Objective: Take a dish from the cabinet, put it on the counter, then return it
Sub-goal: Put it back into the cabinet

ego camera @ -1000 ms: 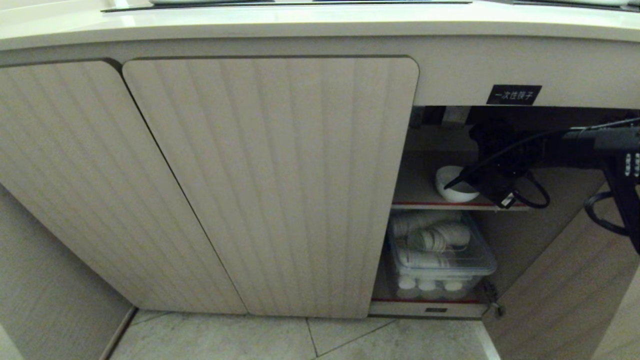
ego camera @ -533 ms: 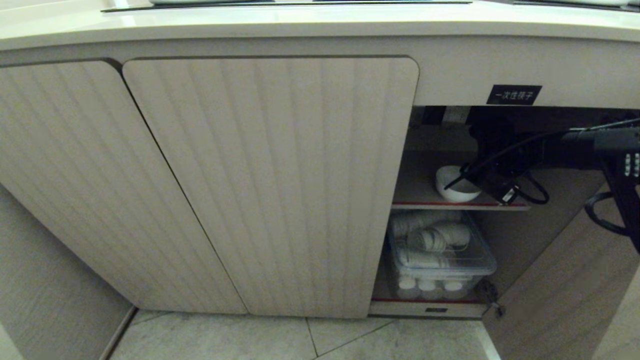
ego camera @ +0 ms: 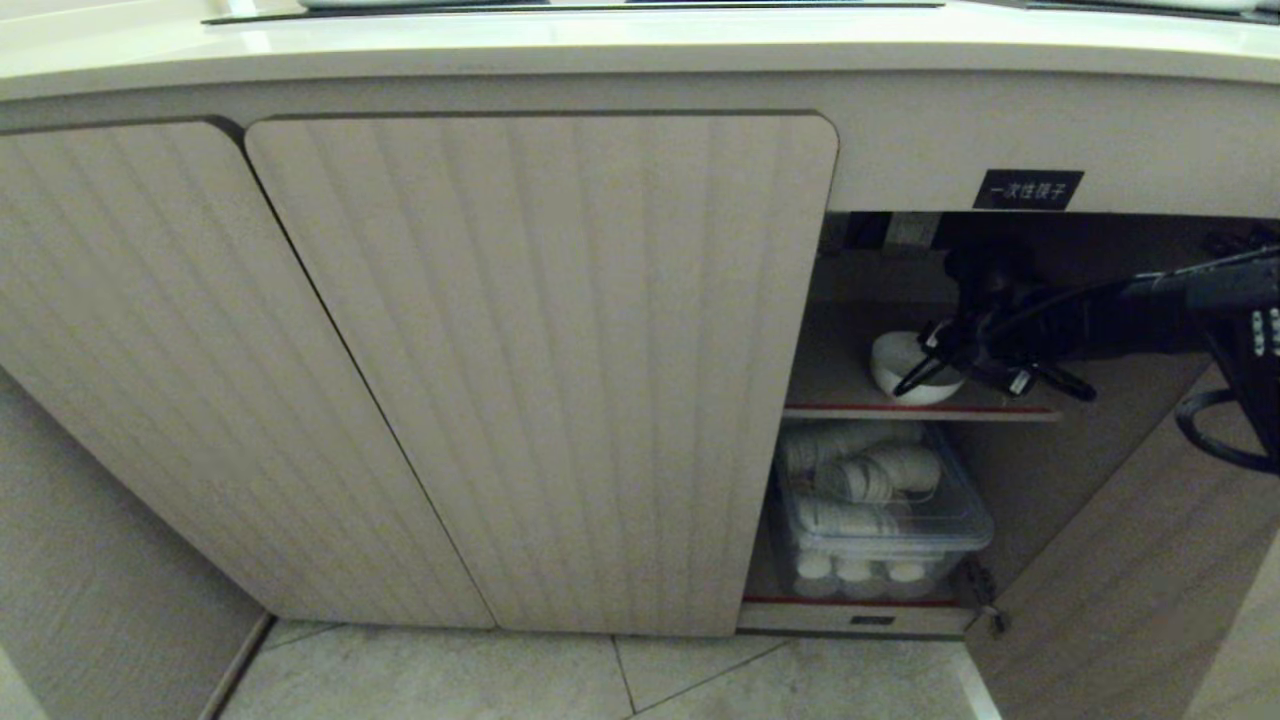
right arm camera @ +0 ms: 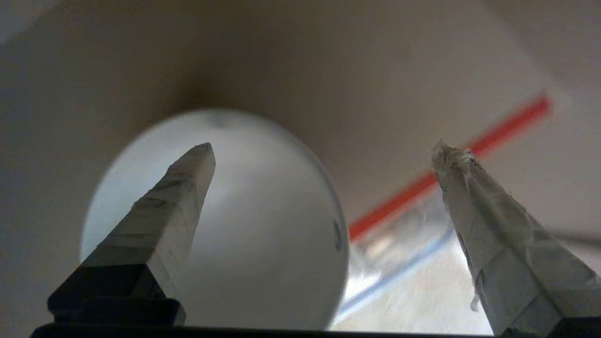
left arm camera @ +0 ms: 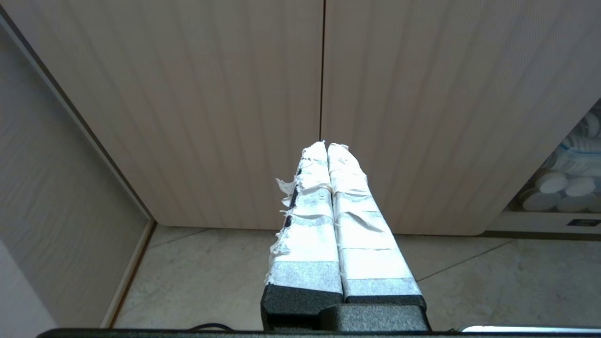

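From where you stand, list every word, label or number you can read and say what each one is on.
"一次性筷子": white characters on the small black label, on the cabinet face above the open compartment.
Small dark tag on the base strip under the bottom shelf: too small to read.
Markings on the robot's right arm: too small to read.
No other text is visible.

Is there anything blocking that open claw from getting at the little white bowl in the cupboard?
Nothing visible does. The door on that side is open, and the right gripper is already at the bowl on the red-edged shelf, fingers spread, one over the bowl and one outside its rim.
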